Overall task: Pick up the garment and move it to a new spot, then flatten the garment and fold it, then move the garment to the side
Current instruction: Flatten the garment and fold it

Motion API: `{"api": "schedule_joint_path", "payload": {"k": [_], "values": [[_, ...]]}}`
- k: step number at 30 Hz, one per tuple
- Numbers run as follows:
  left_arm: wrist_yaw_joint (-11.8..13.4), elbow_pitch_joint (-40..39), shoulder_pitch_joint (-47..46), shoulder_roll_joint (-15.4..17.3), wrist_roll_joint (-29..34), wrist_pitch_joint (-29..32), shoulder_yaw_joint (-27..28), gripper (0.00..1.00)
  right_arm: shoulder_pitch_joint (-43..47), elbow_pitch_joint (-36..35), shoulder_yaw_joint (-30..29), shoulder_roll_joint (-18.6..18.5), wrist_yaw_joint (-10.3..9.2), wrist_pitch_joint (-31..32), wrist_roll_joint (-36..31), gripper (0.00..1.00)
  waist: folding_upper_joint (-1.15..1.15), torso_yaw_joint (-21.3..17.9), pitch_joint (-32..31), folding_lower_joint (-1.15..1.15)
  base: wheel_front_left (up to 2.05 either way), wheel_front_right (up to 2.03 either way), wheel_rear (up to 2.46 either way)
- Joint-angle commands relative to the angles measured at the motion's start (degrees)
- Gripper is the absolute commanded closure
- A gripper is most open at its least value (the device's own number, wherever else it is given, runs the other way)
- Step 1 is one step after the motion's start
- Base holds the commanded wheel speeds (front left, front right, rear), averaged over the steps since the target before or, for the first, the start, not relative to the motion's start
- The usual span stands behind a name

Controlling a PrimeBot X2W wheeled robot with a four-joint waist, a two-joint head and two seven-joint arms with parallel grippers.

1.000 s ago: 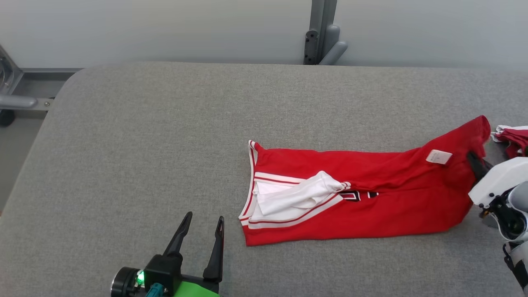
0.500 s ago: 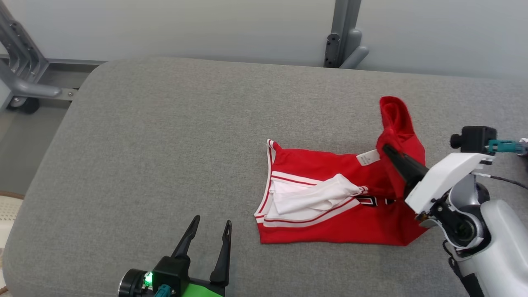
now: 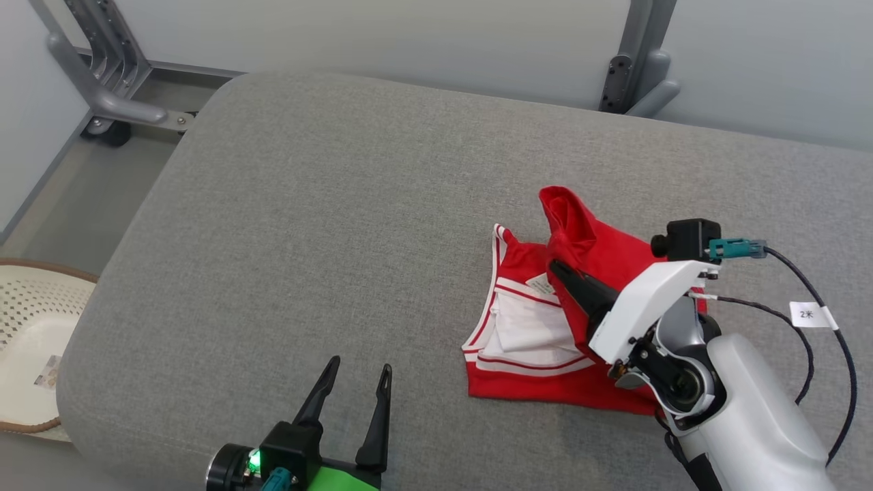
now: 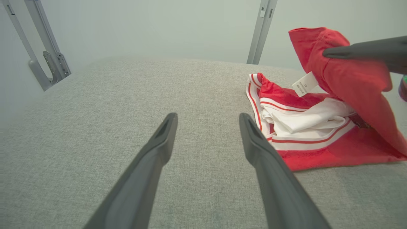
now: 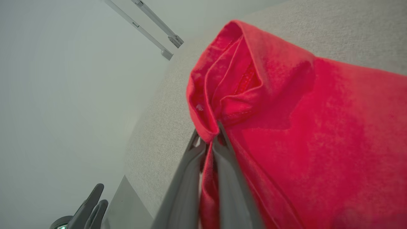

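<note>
The red garment (image 3: 545, 390) lay right of centre on the grey worktop (image 3: 307, 204), long axis left to right. Our right end effector (image 3: 554, 264) held its lifted end pinched just above its white-trimmed left side, while our left end effector (image 3: 360, 368) stood wide and empty, well apart at the near left. The white label (image 3: 541, 284) was too small for us to read; a cable tag (image 3: 807, 315) read "2米".
</note>
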Motion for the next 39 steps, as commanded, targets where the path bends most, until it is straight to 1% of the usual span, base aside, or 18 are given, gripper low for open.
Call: {"api": "schedule_joint_path", "payload": {"k": [1, 8, 11, 12, 13, 14, 15, 18, 21, 22, 24, 29, 31, 32, 34, 36, 39], "values": [[0.20, 0.14, -0.90, 0.03, -0.37, -0.25, -0.06, 0.00, -0.66, 0.45, 0.16, 0.02, 0.01, -0.23, 0.16, 1.00, 0.00, 0.49, 0.32, 0.00, 0.00, 0.00, 0.00], [0.75, 0.16, -1.26, 0.04, -0.92, -0.25, -0.61, 0.00, -2.05, 5.31, 2.07, 1.72, 0.01, -1.56, 0.81, 1.00, 0.00, 0.78, 0.32, 0.00, 0.00, 0.00, 0.00], [0.41, 0.38, -1.16, 0.03, -0.71, -0.25, -0.62, 0.00, -2.93, 7.39, 3.62, 2.36, 0.01, -2.24, 1.11, 1.00, 0.00, 0.24, 0.34, 0.00, 0.00, 0.00, 0.00], [0.18, 0.65, -1.21, 0.03, -0.82, -0.24, -0.77, 0.00, -3.25, 8.00, 4.24, 2.56, 0.01, -2.57, 1.33, 0.92, 0.00, 0.10, 0.35, 0.00, 0.00, 0.00, 0.00], [0.01, 0.58, -1.41, 0.03, -0.94, -0.25, -0.87, 0.00, -3.52, 8.49, 4.89, 2.68, 0.01, -2.75, 1.79, 0.78, 0.00, -0.03, 0.32, 0.00, 0.00, 0.00, 0.00], [0.03, 0.46, -1.57, 0.04, -1.11, -0.25, -0.91, 0.00, -3.65, 8.93, 5.47, 2.78, 0.01, -3.14, 2.46, 0.33, 0.00, -0.14, 0.27, 0.00, 0.00, 0.00, 0.00], [0.07, 0.43, -1.51, 0.04, -1.19, -0.25, -0.98, 0.00, -3.81, 9.31, 5.83, 2.82, 0.01, -3.50, 3.29, 0.00, 0.00, -0.25, 0.20, 0.00, 0.00, 0.00, 0.00], [0.22, 0.44, -1.30, 0.04, -1.04, -0.25, -0.85, 0.00, -4.22, 9.60, 6.52, 2.95, 0.01, -5.41, 5.59, 0.00, 0.00, -0.83, -0.15, 0.00, 0.00, 0.00, 0.00], [0.16, 0.51, -0.71, 0.03, -0.46, -0.25, -0.39, 0.00, -3.87, 8.05, 5.87, 2.98, 0.01, -7.96, 8.48, 0.00, 0.00, -1.87, -0.60, 0.00, 0.00, 0.00, 0.00], [0.19, 0.47, -0.53, 0.03, -0.40, -0.25, -0.18, 0.00, -3.52, 7.20, 5.52, 2.58, 0.01, -8.92, 9.03, 0.00, 0.00, -2.38, -0.77, 0.00, 0.00, 0.00, 0.00], [0.24, 0.10, -0.16, 0.03, -0.30, -0.24, 0.38, 0.00, -2.62, 5.74, 4.51, 0.55, 0.00, -11.49, 9.41, 0.00, 0.00, -3.53, -1.06, 0.00, 0.00, 0.00, 0.00], [0.68, -0.88, 0.53, 0.04, -1.10, -0.24, 1.81, 0.00, -0.39, 3.72, 4.78, -4.84, 0.01, -20.01, 4.66, 0.00, 0.00, -6.99, -2.02, 0.00, 0.00, 0.00, 0.00], [0.97, -1.28, 0.77, 0.05, -1.45, -0.25, 2.54, 0.00, 0.38, 3.75, 5.98, -7.23, 0.01, -24.42, 1.16, 0.00, 0.00, -8.52, -2.48, 0.00, 0.00, 0.00, 0.00], [0.97, -1.28, 0.77, 0.05, -1.45, -0.25, 2.54, 0.00, 0.38, 3.75, 5.98, -7.23, 0.01, -24.42, 1.16, 0.00, 0.00, -8.52, -2.48, 0.00, 0.00, 0.00, 0.00], [1.46, -1.88, 1.08, 0.04, -1.96, -0.25, 3.52, 0.00, 1.34, 5.38, 7.63, -9.63, 0.00, -29.37, -3.74, 0.00, 0.00, -10.01, -3.24, 0.00, 0.00, 0.00, 0.00], [2.20, -2.85, 1.47, 0.06, -1.73, -0.25, 5.08, 0.00, 2.09, 7.87, 8.45, -10.28, 0.01, -34.36, -8.29, 0.00, 0.00, -11.55, -4.11, 0.00, 0.00, 0.00, 0.00], [2.75, -3.61, 2.39, 0.06, -2.58, -0.24, 7.20, 0.00, 2.61, 10.50, 7.94, -10.10, 0.00, -37.40, -14.59, 0.00, 0.00, -13.39, -4.85, 0.00, 0.00, 0.00, 0.00]]}}
